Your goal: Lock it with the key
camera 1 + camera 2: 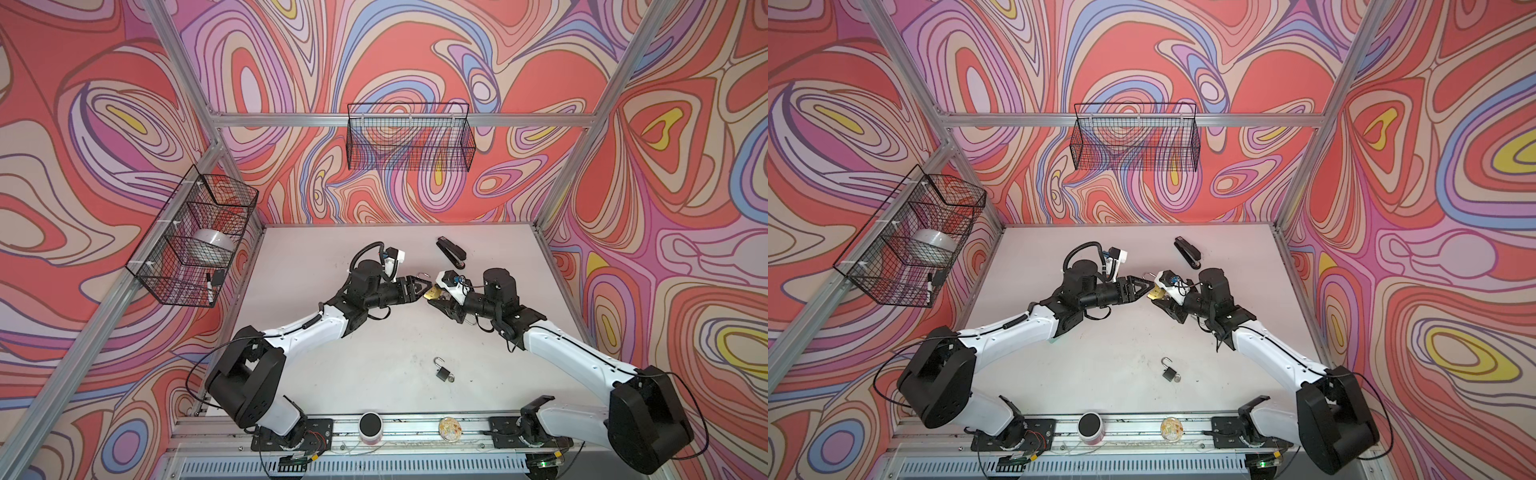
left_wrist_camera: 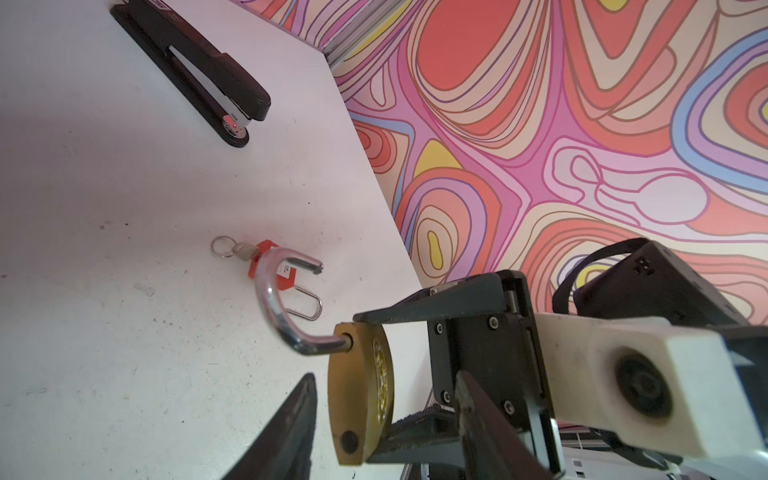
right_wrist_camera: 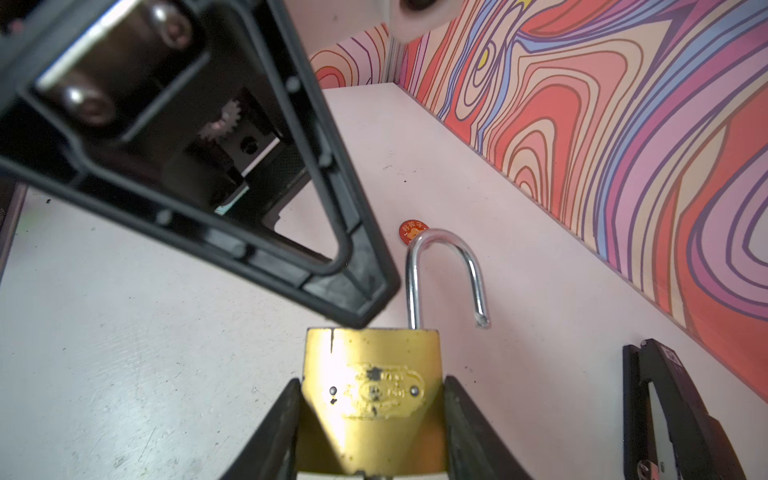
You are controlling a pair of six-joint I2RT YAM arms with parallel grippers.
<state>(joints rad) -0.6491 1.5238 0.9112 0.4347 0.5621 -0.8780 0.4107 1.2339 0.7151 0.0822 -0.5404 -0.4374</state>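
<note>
Brass padlock (image 3: 370, 386) in right fingers (image 3: 274, 436), clear of table (image 1: 395, 340) edges

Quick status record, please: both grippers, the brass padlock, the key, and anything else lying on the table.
right gripper: shut on the brass padlock's body, held above the table
brass padlock: shackle swung open
left gripper: open, fingers either side of the padlock's top, not clamped
key: on the table below the padlock, with ring, in a small red padlock; in neither gripper
small dark padlock: on the table nearer the arm bases, shackle open
black stapler: on the table, far side
</note>
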